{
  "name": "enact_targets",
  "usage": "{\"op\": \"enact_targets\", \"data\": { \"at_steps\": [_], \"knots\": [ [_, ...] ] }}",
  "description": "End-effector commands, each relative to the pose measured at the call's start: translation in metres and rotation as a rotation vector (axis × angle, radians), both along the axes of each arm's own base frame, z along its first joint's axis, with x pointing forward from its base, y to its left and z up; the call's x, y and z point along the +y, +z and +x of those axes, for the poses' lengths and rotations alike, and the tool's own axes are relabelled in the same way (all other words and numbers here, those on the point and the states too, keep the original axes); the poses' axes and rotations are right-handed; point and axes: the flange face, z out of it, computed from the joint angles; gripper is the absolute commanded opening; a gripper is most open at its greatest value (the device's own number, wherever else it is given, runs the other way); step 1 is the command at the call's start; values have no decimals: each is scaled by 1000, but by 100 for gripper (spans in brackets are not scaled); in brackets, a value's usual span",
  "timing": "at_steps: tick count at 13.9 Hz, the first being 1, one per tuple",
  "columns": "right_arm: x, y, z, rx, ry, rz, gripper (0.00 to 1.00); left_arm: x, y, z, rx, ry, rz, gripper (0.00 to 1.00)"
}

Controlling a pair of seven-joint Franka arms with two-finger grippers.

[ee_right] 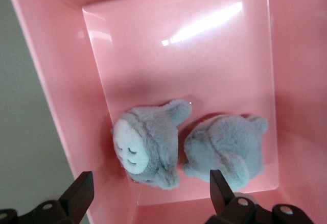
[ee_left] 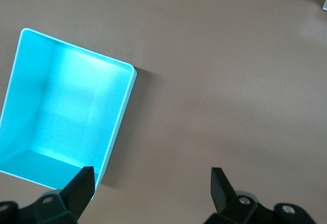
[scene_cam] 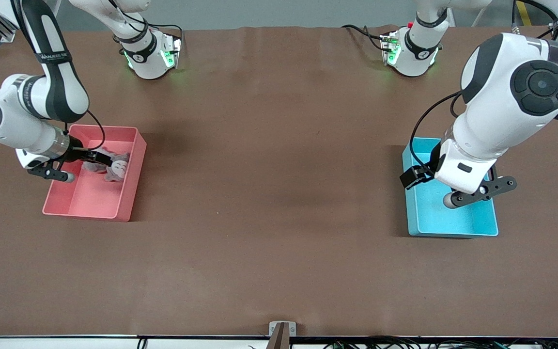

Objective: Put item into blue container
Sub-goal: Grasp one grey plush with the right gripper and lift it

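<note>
Sitting on a brown bench (scene_cam: 279, 242) are two low plastic bins of the same shape, well apart. On the clock face of the front view, the pink bin (scene_cam: 129, 194) lies at about nine o'clock, toward the right arm's end of the bench. The blue container (scene_cam: 453, 225) lies at about three o'clock, toward the left arm's end.

Inside the pink bin are two small grey plush toys, side by side and nearly touching. The front view shows them only as a grey clump partly covered by the right arm. The right wrist view shows them plainly: the plush with a white face (ee_right: 145, 147) has closed eyes and an ear sticking up, and the rounder grey plush (ee_right: 225, 150) next to it shows no face. Both rest on the bin's floor against one end wall.

The blue container holds nothing. The left wrist view shows its whole bare floor, which the left arm partly hides in the front view.

The right claw (ee_right: 148, 193) hangs over the pink bin, directly above the toys, spread wide and holding nothing; its fingertips do not touch either toy. The left claw (ee_left: 152, 185) hangs over the blue container's edge and the bench beside it, also spread wide and holding nothing.
</note>
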Motion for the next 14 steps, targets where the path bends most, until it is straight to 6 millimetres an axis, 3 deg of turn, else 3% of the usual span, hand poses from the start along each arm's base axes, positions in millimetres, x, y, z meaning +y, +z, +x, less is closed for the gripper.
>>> {"op": "enact_targets", "data": {
  "at_steps": [1, 5, 11, 14],
  "knots": [
    [1, -21, -13, 7, -39, 14, 100, -5, -1, -1, -9, 29, 8, 100],
    [0, -54, -13, 26, -92, 38, 99, -14, -6, 2, -23, 75, -1, 100],
    [4, -76, -15, 51, -99, 43, 97, -15, -11, 3, -18, 76, 1, 100],
    [3, -81, -14, 58, -103, 44, 80, -14, -10, 5, -29, 79, -7, 100]
  ]
}}
